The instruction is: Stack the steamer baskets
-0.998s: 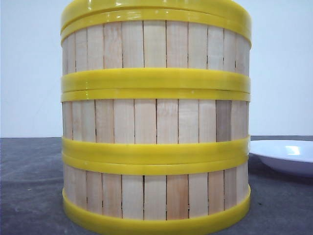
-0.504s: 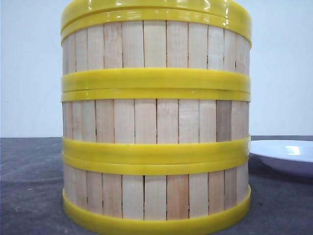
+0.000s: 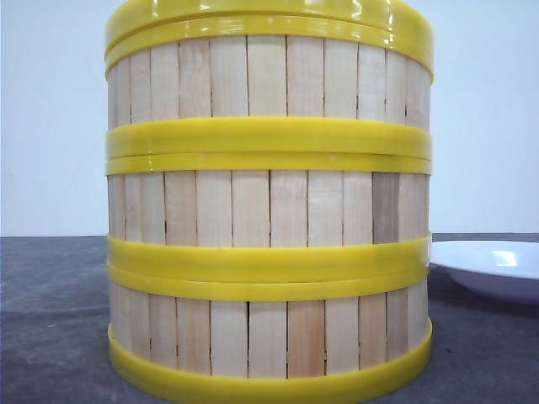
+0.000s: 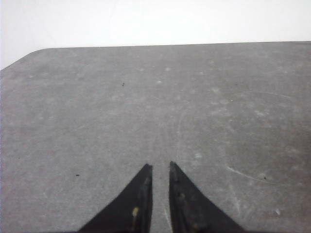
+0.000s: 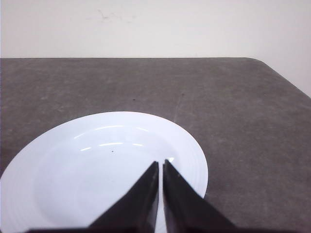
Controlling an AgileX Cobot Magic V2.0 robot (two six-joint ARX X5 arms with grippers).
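**Steamer baskets stacked three high, both grippers empty**

Steamer baskets [image 3: 268, 210] stand in one upright column close to the front camera, filling most of its view. The bottom basket sits on the dark grey bench [image 3: 50, 320], the middle one rests on it rim to rim, the top one on that. Yellow rims meet squarely at each joint; slat walls line up without visible tilt. A further yellow band lies over the top rim; what it belongs to cannot be told.

Beyond the column's right side, a white plate [image 3: 493, 265] lies on the bench, apart from the baskets.

Left gripper [image 4: 161, 167]: fingers nearly together with a narrow gap, holding nothing, above bare bench near a rounded corner.

Right gripper [image 5: 161, 165]: fingers closed together, empty, poised over the plate.
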